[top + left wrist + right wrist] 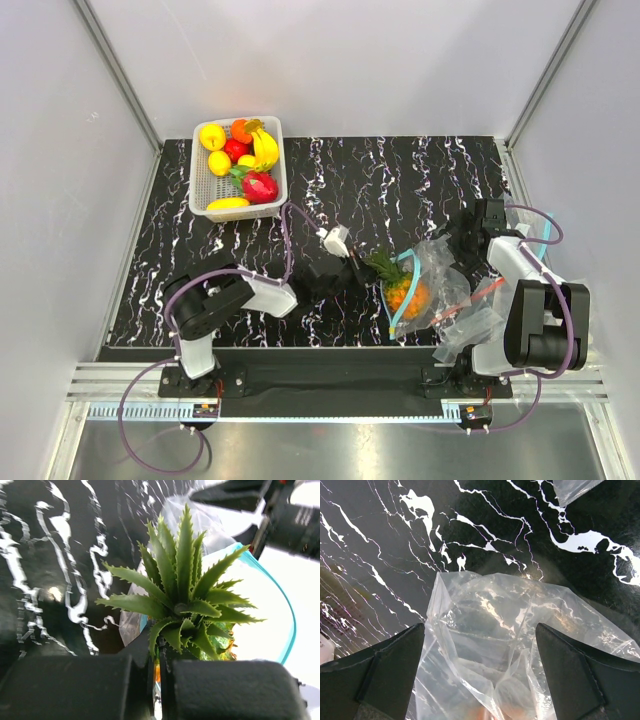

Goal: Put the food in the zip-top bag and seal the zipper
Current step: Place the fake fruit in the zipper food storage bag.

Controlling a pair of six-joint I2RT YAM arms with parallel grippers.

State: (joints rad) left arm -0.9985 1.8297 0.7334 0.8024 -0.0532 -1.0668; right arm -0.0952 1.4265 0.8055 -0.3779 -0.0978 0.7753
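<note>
Orange pineapple [406, 294] seems partly inside the zip-top bag [445, 268] on the bench [400, 190]. Left jaws pinch its crown, right jaws stand wide around the bag. The zipper [395, 318] is not yet sealed.

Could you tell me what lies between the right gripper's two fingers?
Crinkled plastic of the clear zip-top bag lies between the fingers of the open right gripper, on the table; the right wrist view shows it.

the pineapple [185, 605] fills the middle with its spiky green crown, its lower leaves at the thin slit between the two dark left jaws at the bottom edge. behind it lies the clear zip-top bag [200, 520], its teal-blue zipper [287, 625] curving open at the right, over the black, white-veined tabletop [50, 555].
</note>
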